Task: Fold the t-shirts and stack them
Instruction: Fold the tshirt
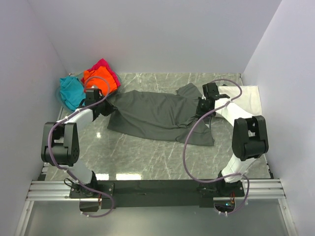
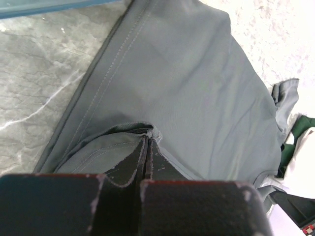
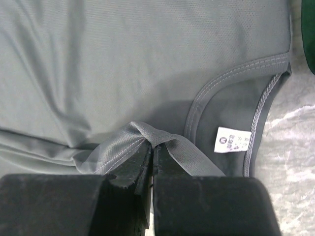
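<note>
One marble table (image 1: 147, 157), with the dark grey shirt (image 1: 157, 115) spread wrinkled across its middle, both ends pinched.
White shirt (image 1: 246, 101) lay at the table's right edge by the right arm. Orange shirt (image 1: 98, 78), magenta shirt (image 1: 106, 65) and teal shirt (image 1: 71, 92) were heaped in the far-left corner. Left gripper (image 2: 148, 145) was closed on a fold at the grey shirt's left end. Right gripper (image 3: 151, 147) was closed on a fold just beside the collar, near the neck label (image 3: 231, 140).
</note>
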Motion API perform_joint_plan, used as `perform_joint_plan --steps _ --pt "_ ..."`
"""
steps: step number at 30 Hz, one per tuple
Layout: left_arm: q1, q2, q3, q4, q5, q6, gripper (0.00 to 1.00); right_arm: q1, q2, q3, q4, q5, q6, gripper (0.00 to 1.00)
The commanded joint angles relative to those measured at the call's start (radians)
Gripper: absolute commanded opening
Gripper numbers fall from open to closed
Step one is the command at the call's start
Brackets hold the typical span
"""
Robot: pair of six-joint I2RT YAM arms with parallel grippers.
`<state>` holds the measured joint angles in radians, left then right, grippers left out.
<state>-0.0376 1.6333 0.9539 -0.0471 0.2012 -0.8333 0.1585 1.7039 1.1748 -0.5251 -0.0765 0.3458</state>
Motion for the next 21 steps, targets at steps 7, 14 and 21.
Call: perform_joint_plan --steps 7,14,21 --pt "0.007 -0.045 0.025 0.039 -0.121 -0.013 0.26 -0.031 0.046 0.091 -0.001 0.018 -0.014 0.19" --pt "-0.096 -0.170 0.075 -0.017 -0.259 0.048 0.78 -0.028 -0.142 0.010 0.014 0.018 -0.021 0.74" --pt "-0.254 -0.167 -0.033 0.065 -0.209 0.031 0.79 -0.042 -0.263 -0.185 -0.001 0.055 0.030 0.77"
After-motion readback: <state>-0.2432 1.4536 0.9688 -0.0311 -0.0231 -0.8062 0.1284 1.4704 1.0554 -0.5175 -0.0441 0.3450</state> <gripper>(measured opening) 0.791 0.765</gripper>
